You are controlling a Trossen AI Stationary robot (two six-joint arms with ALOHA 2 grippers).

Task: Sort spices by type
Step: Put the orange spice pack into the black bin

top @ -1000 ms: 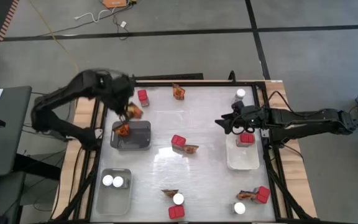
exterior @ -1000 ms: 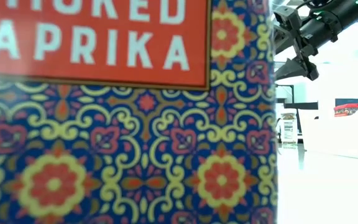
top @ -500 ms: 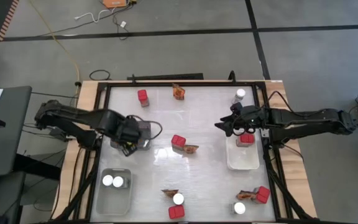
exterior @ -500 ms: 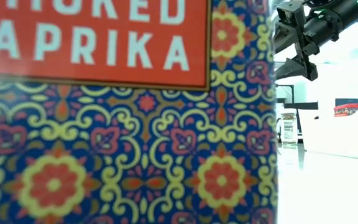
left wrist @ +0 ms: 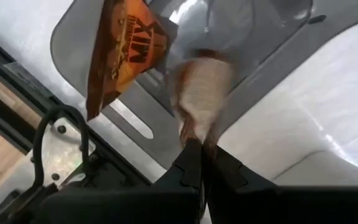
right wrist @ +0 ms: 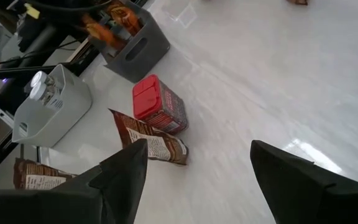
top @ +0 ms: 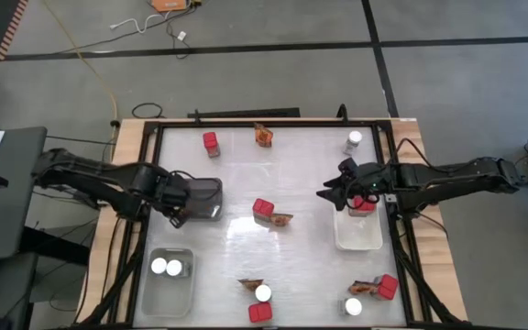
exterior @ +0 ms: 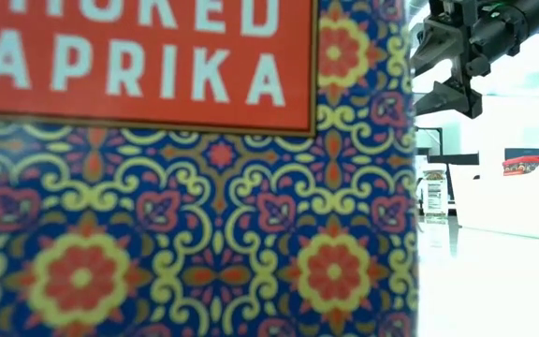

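My left gripper (top: 179,209) is at the left end of the grey tray (top: 207,197), shut on a pale brown packet (left wrist: 199,99). An orange packet (left wrist: 124,55) lies in that tray beside it. My right gripper (top: 337,194) hangs open above the table, by the white tray (top: 357,236) that holds one red box (top: 363,206). Two white-lidded jars (top: 167,267) stand in the clear tray (top: 168,286). A red box (top: 263,209) and a packet (top: 282,220) lie mid-table, also seen as red box (right wrist: 160,106) and packet (right wrist: 149,144). My left gripper pinches the pale packet by one end (left wrist: 194,134) between its two shut fingers (left wrist: 191,163). The packet sticks out ahead of the fingertips, over the grey tray's inside (left wrist: 229,25). Whether it rests on the tray floor cannot be told.
Scattered on the table are red boxes (top: 211,142) (top: 260,313) (top: 388,286), packets (top: 264,136) (top: 250,284) (top: 363,287) and jars (top: 354,139) (top: 263,293) (top: 353,306). A patterned red box (exterior: 185,168) fills most of the low view.
My left gripper, carrying the packet, has come from above the grey tray's far left corner toward the near edge and down to the tray's left end, staying shut. My right gripper has shifted slightly toward the near edge, still open.
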